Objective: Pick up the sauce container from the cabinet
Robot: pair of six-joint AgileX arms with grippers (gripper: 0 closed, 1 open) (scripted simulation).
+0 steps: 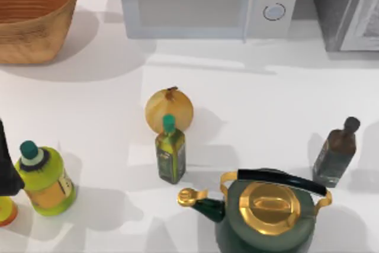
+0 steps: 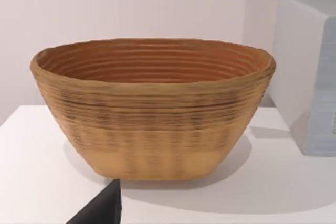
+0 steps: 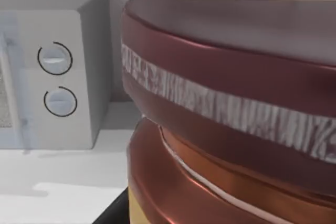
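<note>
sauce container [image 3: 231, 103] right up against the right wrist camera, near the cabinet [image 1: 346, 7] side.
maroon lid looms large and tilted, microwave [image 3: 52, 77] off behind it; the right arm is clearly the nearer. can't tell if the right gripper is clenched on it. left arm parked facing the basket [image 2: 152, 108].

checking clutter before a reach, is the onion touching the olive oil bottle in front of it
Cannot tell: in the top view the olive oil bottle's green cap overlaps the onion, hiding any gap.
</note>
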